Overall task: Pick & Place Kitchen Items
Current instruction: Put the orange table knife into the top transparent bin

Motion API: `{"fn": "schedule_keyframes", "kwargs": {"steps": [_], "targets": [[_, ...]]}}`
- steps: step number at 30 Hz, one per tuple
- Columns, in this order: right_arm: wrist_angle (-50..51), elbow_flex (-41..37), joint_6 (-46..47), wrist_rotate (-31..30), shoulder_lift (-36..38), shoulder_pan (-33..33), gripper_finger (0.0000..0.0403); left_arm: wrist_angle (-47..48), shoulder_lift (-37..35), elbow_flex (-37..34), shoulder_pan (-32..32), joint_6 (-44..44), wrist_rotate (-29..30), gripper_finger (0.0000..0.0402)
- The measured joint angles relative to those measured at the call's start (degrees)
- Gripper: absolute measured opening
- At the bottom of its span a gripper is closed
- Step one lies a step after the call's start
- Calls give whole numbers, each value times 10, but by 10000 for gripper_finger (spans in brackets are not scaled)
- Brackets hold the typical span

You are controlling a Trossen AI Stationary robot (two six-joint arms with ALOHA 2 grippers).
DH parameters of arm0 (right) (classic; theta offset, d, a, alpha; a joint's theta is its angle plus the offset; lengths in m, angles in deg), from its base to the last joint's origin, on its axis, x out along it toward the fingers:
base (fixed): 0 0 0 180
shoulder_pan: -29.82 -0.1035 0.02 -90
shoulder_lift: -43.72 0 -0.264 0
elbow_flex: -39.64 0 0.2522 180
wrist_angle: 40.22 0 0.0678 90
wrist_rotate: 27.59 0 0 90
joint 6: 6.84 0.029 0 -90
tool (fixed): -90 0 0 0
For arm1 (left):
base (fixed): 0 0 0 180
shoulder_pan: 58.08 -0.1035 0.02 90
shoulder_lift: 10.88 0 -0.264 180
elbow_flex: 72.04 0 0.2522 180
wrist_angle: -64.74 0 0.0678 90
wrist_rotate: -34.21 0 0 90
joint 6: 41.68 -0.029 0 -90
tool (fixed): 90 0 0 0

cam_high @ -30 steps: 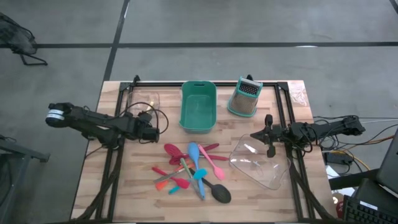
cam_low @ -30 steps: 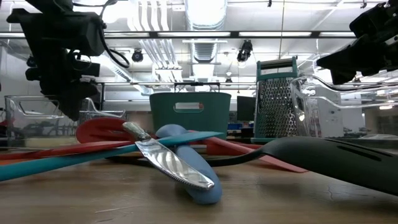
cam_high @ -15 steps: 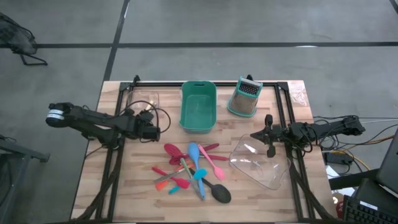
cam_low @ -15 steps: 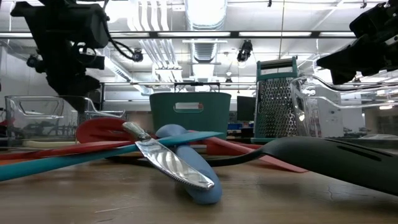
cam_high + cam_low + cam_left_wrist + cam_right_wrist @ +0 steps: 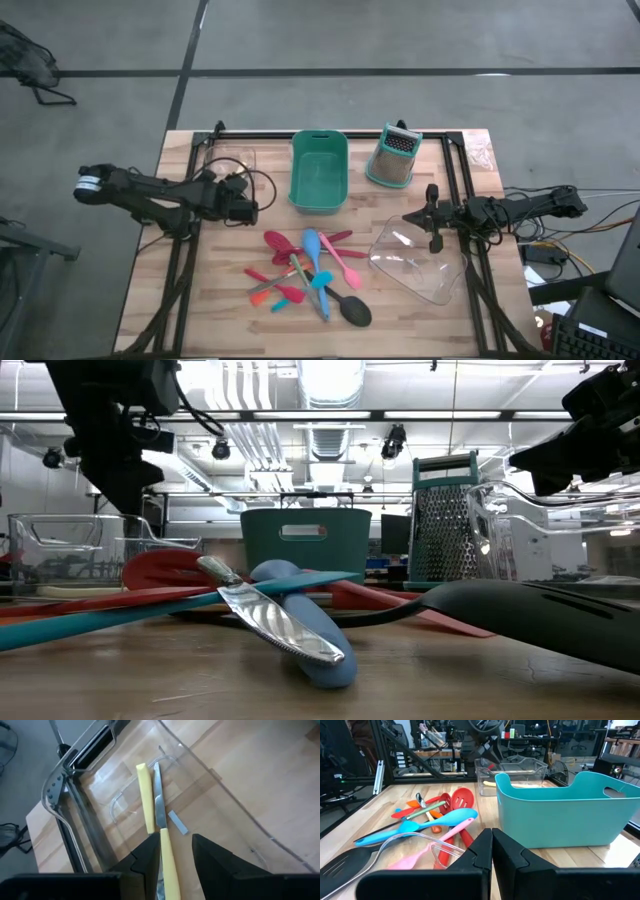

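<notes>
The kitchen items [image 5: 310,275] lie in a pile on the table's middle near part: red, pink and blue spatulas and spoons, a black-headed spoon [image 5: 355,310] and orange tools. My left gripper [image 5: 243,210] is open above a clear container [image 5: 228,165] at the far left. In the left wrist view a yellow-handled tool with a metal blade [image 5: 159,800] lies in that container beside a yellow strip [image 5: 145,795]. Its handle lies well below my open fingers [image 5: 176,842]. My right gripper [image 5: 432,228] is shut and empty above a second clear container [image 5: 415,262]. My left gripper is well above the yellow handle [image 5: 167,852], pointing down toward the clear container. No finger touches the handle. The tool lies flat on the container's floor.
A teal bin [image 5: 319,172] stands at the far middle, with a teal-framed box grater [image 5: 393,157] to its right. Black frame rails [image 5: 185,250] run along both table sides. Bare wood shows between the pile and the near edge.
My left gripper has risen steadily, away from the table, as the low view shows. The pile and my right arm have kept still.
</notes>
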Motion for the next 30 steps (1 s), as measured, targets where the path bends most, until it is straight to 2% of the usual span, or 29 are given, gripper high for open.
{"fn": "schedule_keyframes", "kwargs": {"steps": [11,18,30], "targets": [[0,0,0,0,0,0,8,5,0,40,52,-8,22,120],[0,0,1,0,0,0,8,0,0,71,127,1,56,120],[0,0,1,0,0,0,8,-82,0,74,251,-1,99,120]]}}
